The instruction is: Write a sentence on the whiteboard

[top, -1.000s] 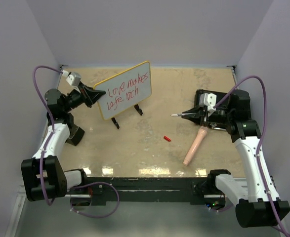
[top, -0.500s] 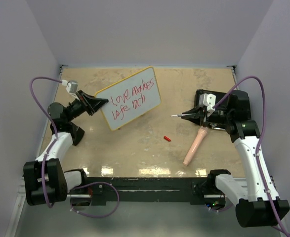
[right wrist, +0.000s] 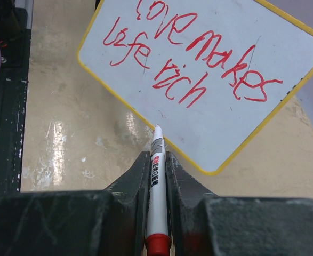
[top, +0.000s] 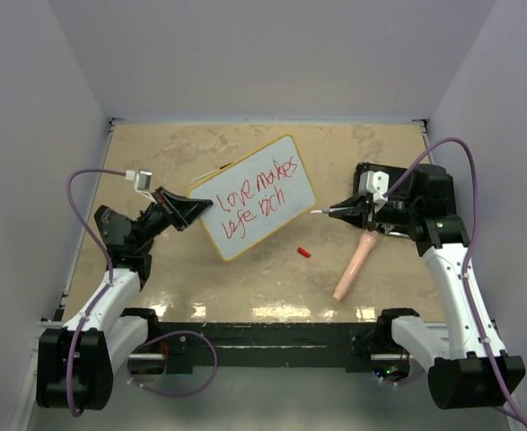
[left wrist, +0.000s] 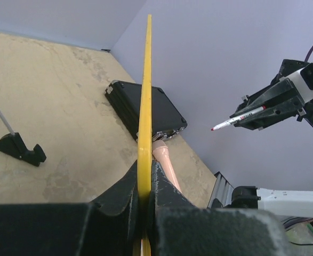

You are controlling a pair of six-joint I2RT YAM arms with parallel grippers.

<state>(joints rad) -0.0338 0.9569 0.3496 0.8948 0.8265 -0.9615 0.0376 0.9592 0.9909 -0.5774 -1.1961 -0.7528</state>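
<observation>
beige tabletop [top: 353,157], lilac walls [top: 272,54]; left gripper [top: 202,206] clamped on whiteboard [top: 256,199], right gripper [top: 342,207] on marker [top: 324,210]

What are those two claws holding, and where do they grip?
The left gripper pinches the whiteboard by its yellow rim; the right gripper clamps a marker near its rear end.

The left gripper [top: 200,207] held the whiteboard [top: 243,235] by its left edge, the jaws pressed together on the rim. The board was tilted, its face turned up toward the camera, and the sentence [top: 259,193] stood on it in red, in two lines. To the right of the board and apart from it, the right gripper [top: 339,208] had its jaws closed on a marker [top: 324,210], whose tip pointed toward the board. A small red cap [top: 304,252] lay on the tabletop [top: 335,148], and near it a long pale pink object [top: 353,262]. A black case [top: 363,176] lay under the right arm.
</observation>
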